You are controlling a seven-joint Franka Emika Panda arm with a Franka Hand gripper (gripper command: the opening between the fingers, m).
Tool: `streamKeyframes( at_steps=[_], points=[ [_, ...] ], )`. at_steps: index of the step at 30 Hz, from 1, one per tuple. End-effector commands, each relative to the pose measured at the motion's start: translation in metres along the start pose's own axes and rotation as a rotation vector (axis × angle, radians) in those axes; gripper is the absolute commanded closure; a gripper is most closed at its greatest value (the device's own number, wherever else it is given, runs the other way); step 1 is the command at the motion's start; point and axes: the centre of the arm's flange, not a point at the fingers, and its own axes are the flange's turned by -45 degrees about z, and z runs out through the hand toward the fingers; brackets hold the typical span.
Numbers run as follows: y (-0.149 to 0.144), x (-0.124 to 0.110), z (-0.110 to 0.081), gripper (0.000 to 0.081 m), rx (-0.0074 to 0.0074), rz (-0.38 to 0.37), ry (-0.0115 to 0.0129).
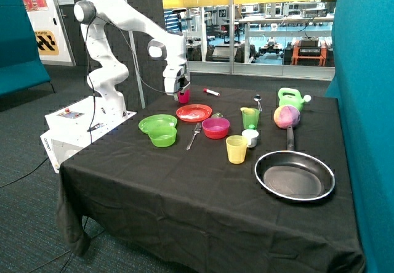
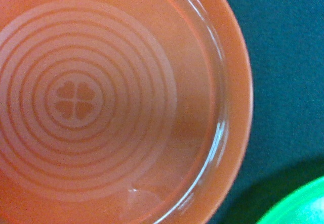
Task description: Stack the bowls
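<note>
Black tablecloth (image 1: 184, 193), purple-in-red bowls (image 1: 215, 127) seemingly nested, lime bowl (image 1: 162, 136) apart, gripper (image 1: 177, 92) aloft.

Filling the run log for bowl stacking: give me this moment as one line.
claw: above red plate | green bowl: unstacked, beside green plate | grasp: cannot tell

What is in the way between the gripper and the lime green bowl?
Nothing visible. The gripper hangs over the red plate; the lime green bowl sits open by the flat green plate.
</note>
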Motion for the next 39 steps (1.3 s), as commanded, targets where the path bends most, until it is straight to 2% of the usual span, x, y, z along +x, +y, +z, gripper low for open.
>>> streamKeyframes(
  at_steps=[1,27,39],
  points=[
    [0.015,-0.007,-0.001,0.035,0.0004,0.034,0.0],
    [0.079,0.012,-0.002,0.0354,0.0004,0.093,0.0],
    [0.115,0.003,0.0,0.036,0.0004,0.135,0.0]
  ],
)
